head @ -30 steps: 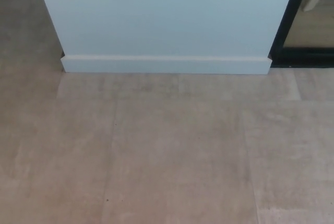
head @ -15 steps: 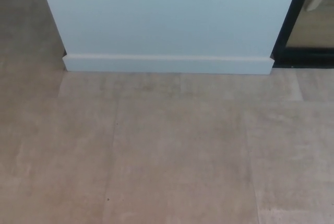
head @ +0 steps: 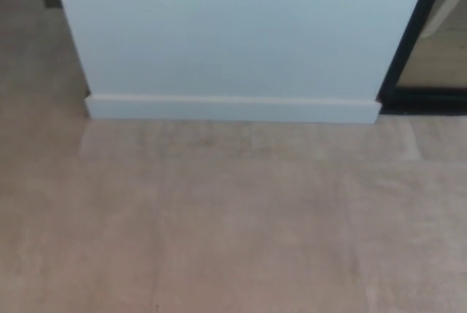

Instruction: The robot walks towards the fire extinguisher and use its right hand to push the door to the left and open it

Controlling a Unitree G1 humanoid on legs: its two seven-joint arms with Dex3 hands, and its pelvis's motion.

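No fire extinguisher shows in the head view, and neither of my hands is in the picture. A pale blue-white wall panel with a white baseboard fills the upper half, straight ahead of me. At the far right stands a black frame, with a glimpse of a lighter floor behind it. Whether this frame belongs to the door I cannot tell.
Beige tiled floor stretches from the baseboard down to the bottom edge of the picture. The wall panel ends at a corner on the left, with darker floor running back beside it.
The whole picture has shifted: the baseboard sits lower in the frame than before and the image is slightly blurred, so the camera has moved. No object has moved by itself.
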